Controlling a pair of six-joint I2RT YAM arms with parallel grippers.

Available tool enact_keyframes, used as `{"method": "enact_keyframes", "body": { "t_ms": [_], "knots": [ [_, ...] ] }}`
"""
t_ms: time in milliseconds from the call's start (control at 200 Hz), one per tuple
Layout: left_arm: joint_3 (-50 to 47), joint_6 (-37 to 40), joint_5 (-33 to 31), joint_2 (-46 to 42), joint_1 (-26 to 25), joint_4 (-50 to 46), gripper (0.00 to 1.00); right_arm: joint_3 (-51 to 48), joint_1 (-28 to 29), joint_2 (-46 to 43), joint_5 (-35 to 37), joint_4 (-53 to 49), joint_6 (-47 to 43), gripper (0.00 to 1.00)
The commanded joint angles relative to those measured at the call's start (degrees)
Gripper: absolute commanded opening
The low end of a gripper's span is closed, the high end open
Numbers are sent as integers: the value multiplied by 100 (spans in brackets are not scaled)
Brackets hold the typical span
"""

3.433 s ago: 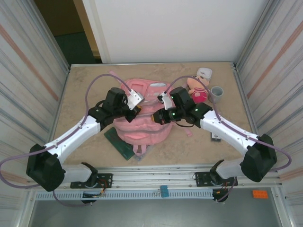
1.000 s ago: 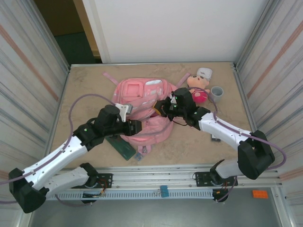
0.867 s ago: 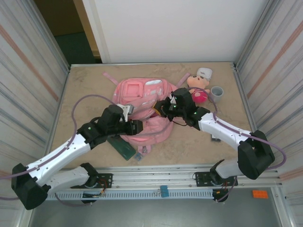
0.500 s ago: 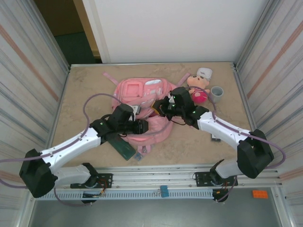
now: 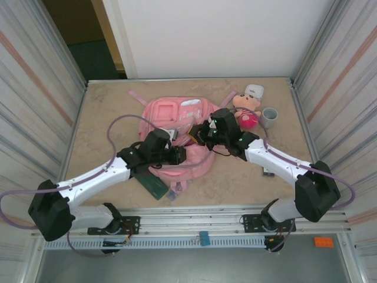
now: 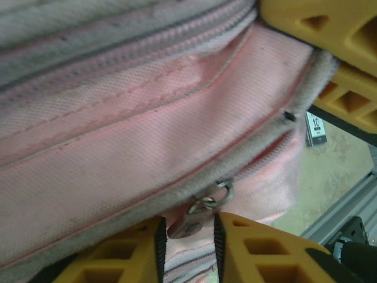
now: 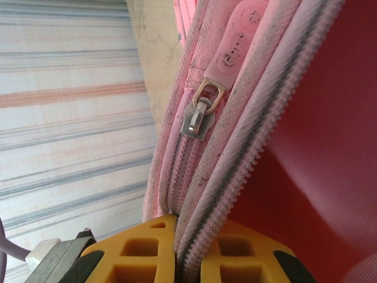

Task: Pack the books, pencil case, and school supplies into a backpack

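While both grippers sit against its zipped seams, the pink backpack (image 5: 171, 115) lies flat mid-table, its long axis running near to far and its front pockets facing up.
The right gripper (image 7: 187, 250) is clamped on the backpack's zipped edge. The left gripper (image 6: 185, 236) is at the near side, jaws narrow around a metal zip pull (image 6: 206, 203); whether they pinch it cannot be told. A dark green pencil case (image 5: 150, 181) lies by the bag's near-left side, slanting far-left to near-right.
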Motion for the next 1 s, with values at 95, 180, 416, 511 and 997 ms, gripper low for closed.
{"method": "enact_keyframes", "body": {
  "t_ms": [95,180,416,511,997],
  "knots": [
    [112,121,-483,159,-3,241,27,349,111,-148,51,49,-294,0],
    [141,127,-567,241,-3,285,28,364,128,-156,48,54,-312,0],
    [257,68,-750,344,-3,231,23,451,147,-142,-20,-82,-468,0],
    [174,38,-918,232,-3,28,15,499,88,-146,-71,-228,-570,0],
    [-783,160,-1287,-1125,565,-982,0,705,-592,-174,-898,-895,-1239,0]
  ]
}}
